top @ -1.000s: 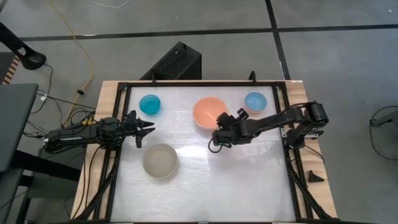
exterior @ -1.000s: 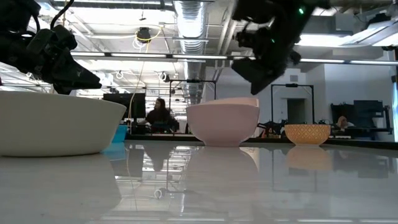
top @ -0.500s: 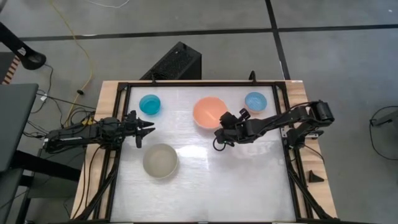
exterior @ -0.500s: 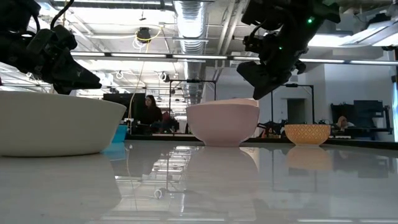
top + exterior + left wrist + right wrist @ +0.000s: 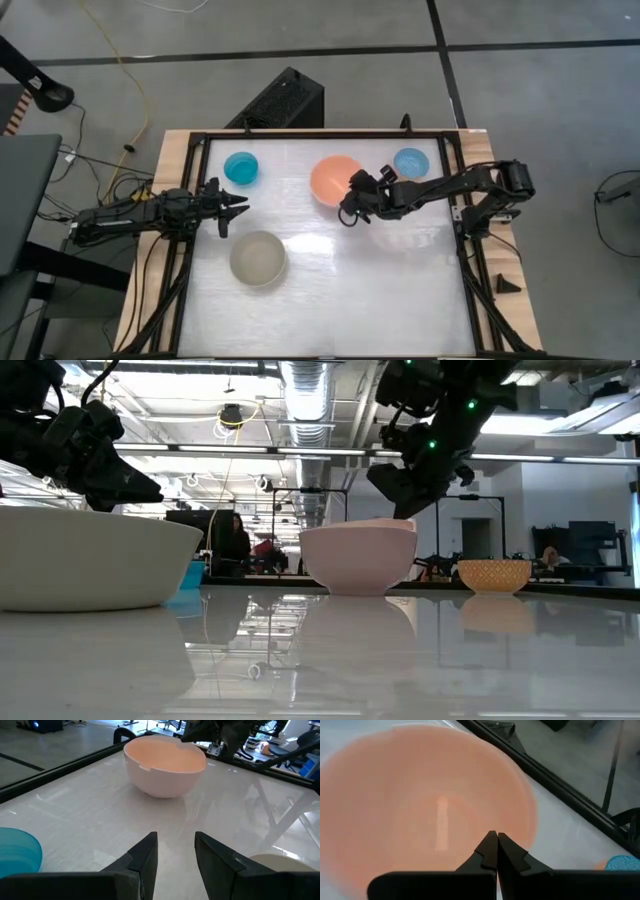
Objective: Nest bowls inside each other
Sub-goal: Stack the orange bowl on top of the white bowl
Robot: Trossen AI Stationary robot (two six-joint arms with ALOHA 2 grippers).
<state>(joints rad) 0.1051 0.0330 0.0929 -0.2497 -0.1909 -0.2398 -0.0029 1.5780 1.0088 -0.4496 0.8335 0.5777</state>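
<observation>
- Salmon-orange bowl [image 5: 335, 180]: upright on the white table [image 5: 380, 290]; taken as landmark.
- Right gripper [image 5: 347, 208]: held over the salmon-orange bowl's near-right rim, fingers pressed together, nothing pinched.
- Left gripper [image 5: 240, 210]: held well to the left of the salmon-orange bowl, fingers spread, nothing between them.
- Cyan-blue bowl [image 5: 241, 167]: set left of the landmark, near the table's far edge.
- Light blue bowl [image 5: 411, 163]: set right of the landmark.
- Grey-beige bowl [image 5: 259, 258]: set nearer and to the left of the landmark.

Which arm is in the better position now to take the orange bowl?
The right. The right gripper, shut, hangs at the orange bowl's rim. The left gripper, open, waits near the table's left edge, between the cyan bowl and the beige bowl.
</observation>
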